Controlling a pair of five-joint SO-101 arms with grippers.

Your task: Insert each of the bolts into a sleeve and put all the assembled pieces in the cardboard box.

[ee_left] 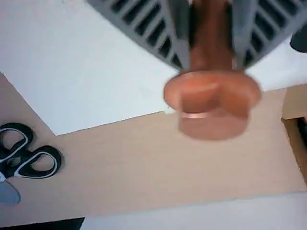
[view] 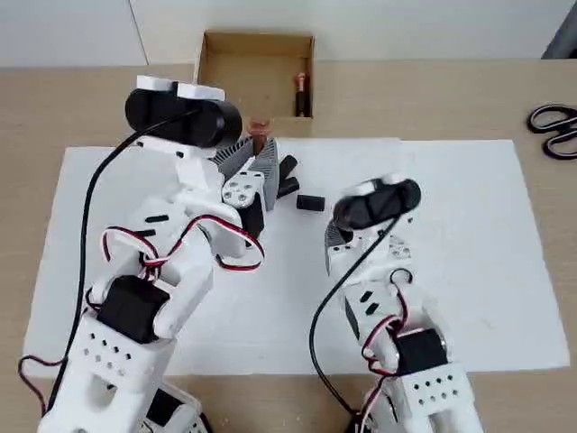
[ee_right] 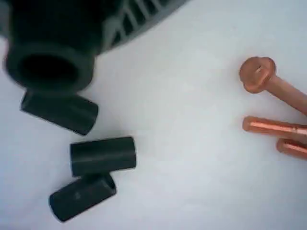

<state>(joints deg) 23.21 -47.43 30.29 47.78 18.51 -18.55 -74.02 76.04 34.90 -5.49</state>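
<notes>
My left gripper hangs over the far edge of the white sheet, just short of the cardboard box. It is shut on a copper bolt, head outward. My right gripper is over the middle of the sheet, shut on a black sleeve seen end-on. Three loose black sleeves lie together on the sheet, and three copper bolts lie a short way from them. One assembled piece lies inside the box by its right wall.
A white sheet covers most of the wooden table. Black-handled scissors lie on bare wood at the far right. The box stands at the table's far edge, beyond the sheet.
</notes>
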